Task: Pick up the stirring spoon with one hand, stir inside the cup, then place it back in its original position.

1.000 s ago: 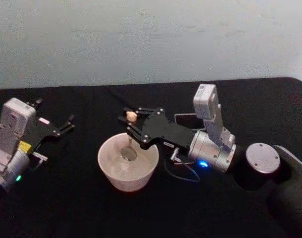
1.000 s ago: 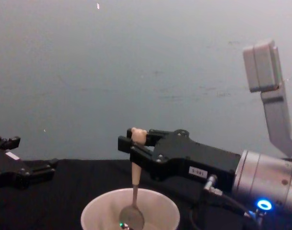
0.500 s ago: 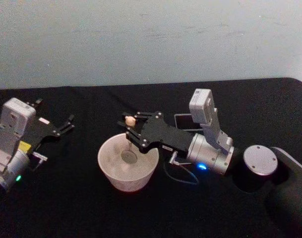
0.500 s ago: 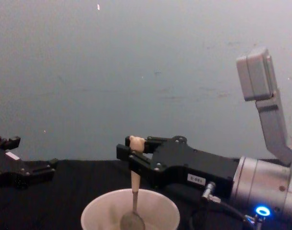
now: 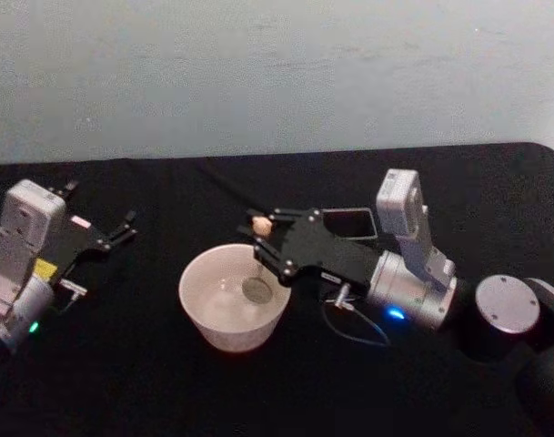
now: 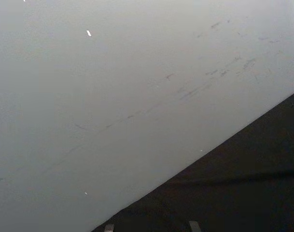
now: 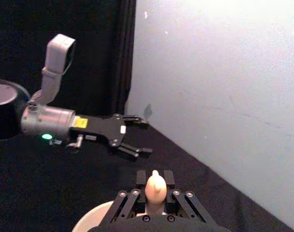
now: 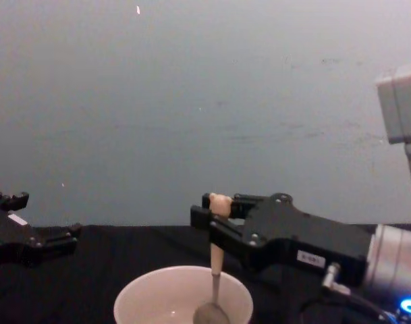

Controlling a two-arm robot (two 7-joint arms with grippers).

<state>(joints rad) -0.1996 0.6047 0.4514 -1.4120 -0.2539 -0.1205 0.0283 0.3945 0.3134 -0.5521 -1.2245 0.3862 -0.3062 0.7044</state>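
Stirring step. My right gripper is clamping the beige, bear-topped handle of the slim stirring spoon, hanging it upright over the wide round cream-white cup. Its shiny metal bowl is sitting low inside the cup, toward the right-hand wall. To stir well, I judge I should be sweeping small circles about the cup's centre, spoon vertical and clear of the thin rim. The low dark grey square holder is standing behind and right of the cup. My left gripper is idling well left of the cup, fingers spread.
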